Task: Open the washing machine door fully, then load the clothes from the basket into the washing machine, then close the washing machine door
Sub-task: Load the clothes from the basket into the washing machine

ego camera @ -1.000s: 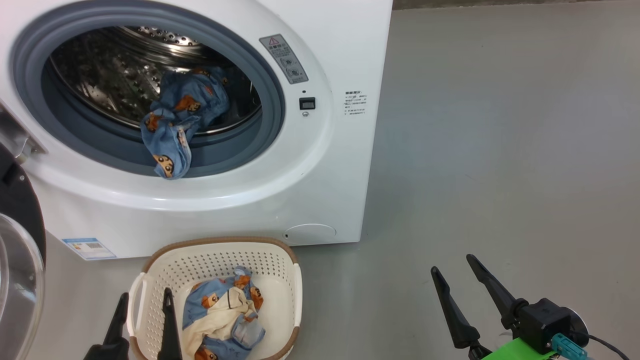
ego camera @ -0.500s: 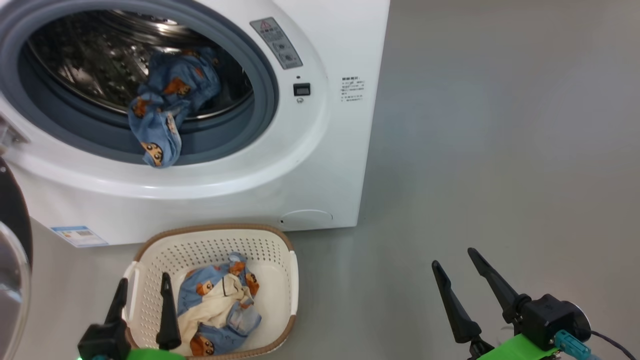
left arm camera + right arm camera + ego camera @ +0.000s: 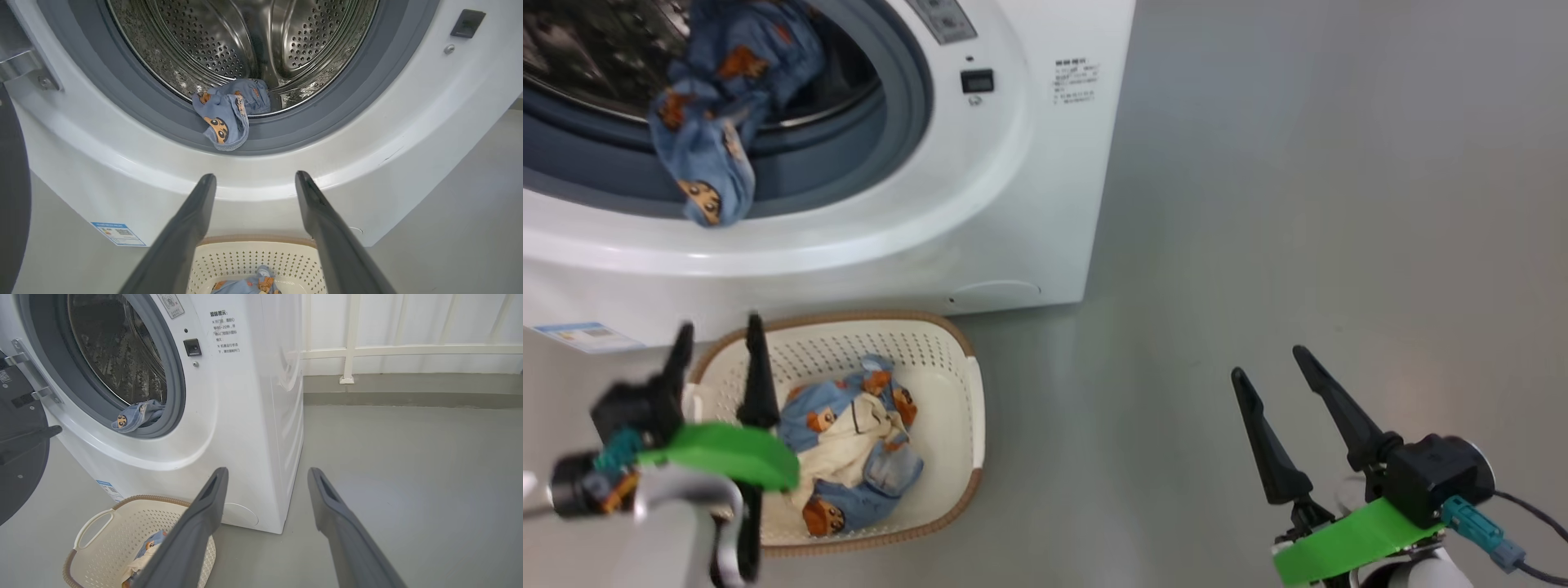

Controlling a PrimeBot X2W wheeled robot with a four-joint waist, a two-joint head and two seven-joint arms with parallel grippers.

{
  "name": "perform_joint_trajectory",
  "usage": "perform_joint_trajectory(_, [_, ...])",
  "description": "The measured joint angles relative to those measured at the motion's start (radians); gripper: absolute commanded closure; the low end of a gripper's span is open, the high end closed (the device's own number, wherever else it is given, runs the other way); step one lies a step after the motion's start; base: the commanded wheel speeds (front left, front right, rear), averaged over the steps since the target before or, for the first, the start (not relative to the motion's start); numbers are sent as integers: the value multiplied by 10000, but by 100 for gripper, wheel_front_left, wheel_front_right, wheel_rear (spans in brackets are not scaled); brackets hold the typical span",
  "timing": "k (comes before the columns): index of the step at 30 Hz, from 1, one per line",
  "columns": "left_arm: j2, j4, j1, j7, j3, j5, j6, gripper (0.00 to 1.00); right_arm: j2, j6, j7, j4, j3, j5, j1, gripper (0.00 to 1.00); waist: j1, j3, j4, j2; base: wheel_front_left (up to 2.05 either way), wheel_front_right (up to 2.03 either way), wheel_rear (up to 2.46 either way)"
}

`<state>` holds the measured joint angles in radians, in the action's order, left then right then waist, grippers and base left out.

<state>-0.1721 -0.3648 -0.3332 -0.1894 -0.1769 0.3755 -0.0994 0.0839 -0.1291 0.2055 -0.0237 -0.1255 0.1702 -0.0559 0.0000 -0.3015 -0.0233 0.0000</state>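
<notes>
Both wide, empty: left pincer (image 3: 720, 322), right pincer (image 3: 1268, 361); smooth grey floor (image 3: 1298, 204), white railing (image 3: 408, 349) behind.

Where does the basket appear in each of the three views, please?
Head view: basket at lower left.
Left wrist view: basket at bottom centre.
Right wrist view: basket in the lower left corner.
Shared landmark: the blue-white label, just left of the basket's far rim in each.
</notes>
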Motion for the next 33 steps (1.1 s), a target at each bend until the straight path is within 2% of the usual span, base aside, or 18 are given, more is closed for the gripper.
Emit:
perform_joint_trajectory(5, [-366,-458,-1516,529,211,219,280,0,2,0,176,36,-59,8,-519,0,0,-698,-193,0,0,0,0])
perform_joint_trajectory(10, [-1022,-800,-2978,1172,456,339,443,0,-10,0,341,201,-349,92,-1120,0,0,-1401,-462,0,0,0,0])
perform_joint_trajectory(21, [-2307,-1572,-5471,3544,533,462,943,0,-157,0,443,619,-639,320,-1896,0,0,-2478,-1416,0,0,0,0])
perform_joint_trajectory(27, [-2987,-2061,-6419,4886,468,416,961,0,-199,0,443,598,-809,616,-1974,0,0,-2881,-1854,0,0,0,0])
perform_joint_trajectory(33, [-3507,-2357,-6900,5797,194,56,855,0,-226,0,443,600,-888,704,-2126,0,0,-3151,-2134,0,0,0,0])
